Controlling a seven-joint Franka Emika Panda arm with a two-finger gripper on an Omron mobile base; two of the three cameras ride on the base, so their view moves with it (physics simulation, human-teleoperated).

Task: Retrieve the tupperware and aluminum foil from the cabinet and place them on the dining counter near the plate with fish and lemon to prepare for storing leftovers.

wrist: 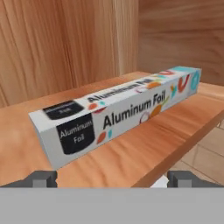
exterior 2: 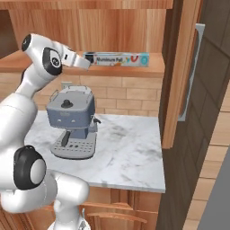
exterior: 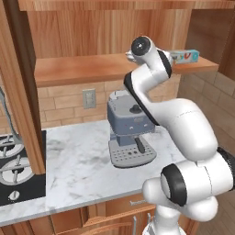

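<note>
While raised to shelf height, white arm (exterior: 183,133) reaches into the open wooden cabinet (exterior 2: 112,27). Below, marble counter (exterior 2: 130,157) carrying a grey-blue espresso machine (exterior 2: 72,123), with a stove (exterior: 13,170) at its far left. On the plank shelf (wrist: 144,148), aluminum foil (wrist: 118,111) lying flat and lengthwise, teal end away from the hand. Gripper (wrist: 111,177) spread wide, holding nothing, fingertips (wrist: 43,177) just short of the box's near end.
</note>
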